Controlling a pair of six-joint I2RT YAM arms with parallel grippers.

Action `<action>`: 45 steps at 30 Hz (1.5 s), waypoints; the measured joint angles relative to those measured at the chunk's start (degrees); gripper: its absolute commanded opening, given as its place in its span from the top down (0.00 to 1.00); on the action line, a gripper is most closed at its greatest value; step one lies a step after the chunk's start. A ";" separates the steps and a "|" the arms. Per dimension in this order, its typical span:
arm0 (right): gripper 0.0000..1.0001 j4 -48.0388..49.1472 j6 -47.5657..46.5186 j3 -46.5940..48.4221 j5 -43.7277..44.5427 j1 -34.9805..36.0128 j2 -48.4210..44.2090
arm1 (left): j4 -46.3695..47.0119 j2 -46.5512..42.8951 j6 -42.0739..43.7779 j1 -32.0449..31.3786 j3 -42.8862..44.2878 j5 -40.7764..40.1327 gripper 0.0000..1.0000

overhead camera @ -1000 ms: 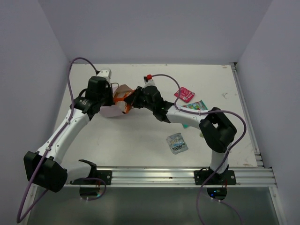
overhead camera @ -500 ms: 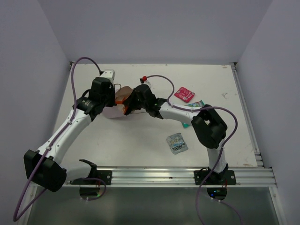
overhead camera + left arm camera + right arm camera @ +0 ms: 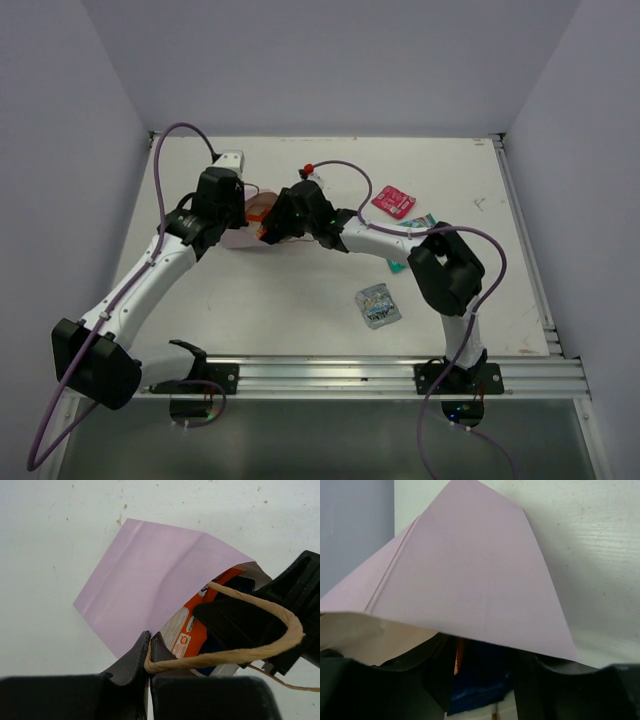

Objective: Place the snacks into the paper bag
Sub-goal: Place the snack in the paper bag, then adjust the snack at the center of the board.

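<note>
1. Lowered over the last second, the right gripper [image 3: 268, 226] now reaches into the mouth of the paper bag [image 3: 150, 575]. The orange packet [image 3: 192, 625], which stood proud of the rim a second ago, has gone in with it.
2. We see the right gripper's jaws spread apart in its own wrist view, where a second ago it was carrying the orange packet. They now pinch nothing. The bag's pale pink upper wall arches over them like a tent.
3. Between those spread fingers lies a dark blue packet [image 3: 477, 690], with a thin orange edge showing just beside it.
4. We find the left gripper [image 3: 149, 647] clenched on the paper bag's rim, right where one end of the tan string handle [image 3: 280, 617] meets the paper. The handle loops out over the right gripper's black fingers.
5. The paper bag lies on its side on the white bench [image 3: 300, 290], at the far left of centre. Its mouth is turned toward the right arm [image 3: 380, 240].
6. Three packets are in view outside the bag on the bench. A pink-red packet [image 3: 393, 202] is at the far right of centre, and just beside it a teal-green packet [image 3: 425, 224] is partly covered by the right arm. A silver-grey packet [image 3: 378, 305] lies nearer the arm bases, well apart from the bag.
</note>
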 measured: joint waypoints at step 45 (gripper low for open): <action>0.14 -19.37 -26.21 -29.44 13.46 -28.00 -30.08 | 6.32 0.00 2.62 1.42 -5.40 -6.14 1.00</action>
